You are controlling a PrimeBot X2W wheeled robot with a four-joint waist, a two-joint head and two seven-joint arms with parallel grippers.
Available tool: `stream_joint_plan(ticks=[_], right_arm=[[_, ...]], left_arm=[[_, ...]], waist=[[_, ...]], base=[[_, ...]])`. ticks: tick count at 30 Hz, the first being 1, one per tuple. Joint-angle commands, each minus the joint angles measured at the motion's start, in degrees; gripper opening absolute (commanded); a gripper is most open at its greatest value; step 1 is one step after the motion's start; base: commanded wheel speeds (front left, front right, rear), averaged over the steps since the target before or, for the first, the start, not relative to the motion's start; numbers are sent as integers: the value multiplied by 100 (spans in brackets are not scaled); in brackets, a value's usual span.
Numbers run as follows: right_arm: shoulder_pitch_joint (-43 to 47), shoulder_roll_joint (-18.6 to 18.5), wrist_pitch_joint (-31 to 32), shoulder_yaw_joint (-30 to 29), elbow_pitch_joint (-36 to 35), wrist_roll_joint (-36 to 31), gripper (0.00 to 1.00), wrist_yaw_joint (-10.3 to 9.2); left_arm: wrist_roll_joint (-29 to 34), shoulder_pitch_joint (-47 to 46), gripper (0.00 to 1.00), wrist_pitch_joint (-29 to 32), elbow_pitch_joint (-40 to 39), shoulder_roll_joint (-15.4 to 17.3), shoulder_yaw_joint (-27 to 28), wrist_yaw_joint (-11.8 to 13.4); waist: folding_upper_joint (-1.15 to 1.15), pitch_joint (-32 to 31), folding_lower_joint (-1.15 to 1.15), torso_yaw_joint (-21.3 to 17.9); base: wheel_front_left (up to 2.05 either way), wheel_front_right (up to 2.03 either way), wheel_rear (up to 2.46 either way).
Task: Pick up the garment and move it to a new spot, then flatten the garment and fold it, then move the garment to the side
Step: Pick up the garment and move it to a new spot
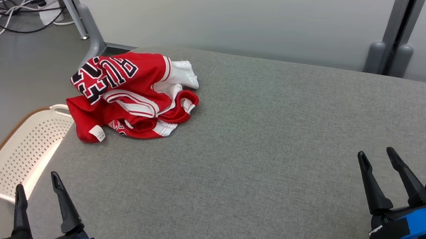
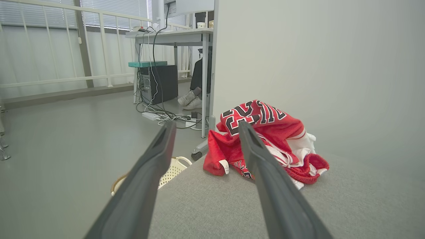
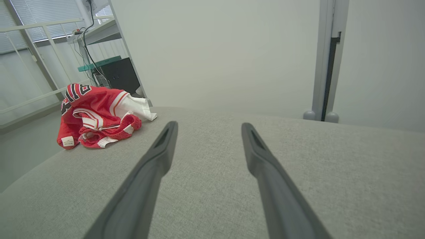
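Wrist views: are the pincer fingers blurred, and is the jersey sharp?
Left wrist view: left pincer soft up close, jersey sharp, lettering readable. Right wrist view: right pincer likewise soft, jersey crisp. Head view: even light, no glare.

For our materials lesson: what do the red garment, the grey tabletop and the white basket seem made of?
Red garment: probably synthetic sports mesh, matt; no holes show at this distance. Grey tabletop: seemingly woven cloth covering, matt, finely flecked. White basket: likely moulded plastic, smooth, with rows of holes; its brown rim is unclear.
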Motion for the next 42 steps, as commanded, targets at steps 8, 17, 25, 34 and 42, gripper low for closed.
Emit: stream_joint_plan(ticks=[8,17,25,34,42], right_arm=[[-21,-34,-3,36,-10,-48,100,13],[-67,-35,-2,62,-84,-157,100,13],[-352,-35,-2,72,-488,-583,100,13],[-606,-140,-1,-96,-1141,-965,100,12],[-598,-236,95,-334,-1652,-1000,100,12]], left_arm=[[34,182,100,-27,-161,-3,189,-14],[-131,-161,100,-27,-124,-15,361,-69],[-257,-1437,100,-22,166,451,699,-236],[-442,-3061,100,-23,1170,1340,1020,-437],[-596,-4037,100,369,2880,1925,838,-633]], waist=[[0,46,0,151],[0,159,0,-153],[0,821,0,-731],[0,1734,0,-1463],[0,2307,0,-1813]], base=[[0,0,0],[0,0,0],[0,0,0],[0,0,0],[0,0,0]])
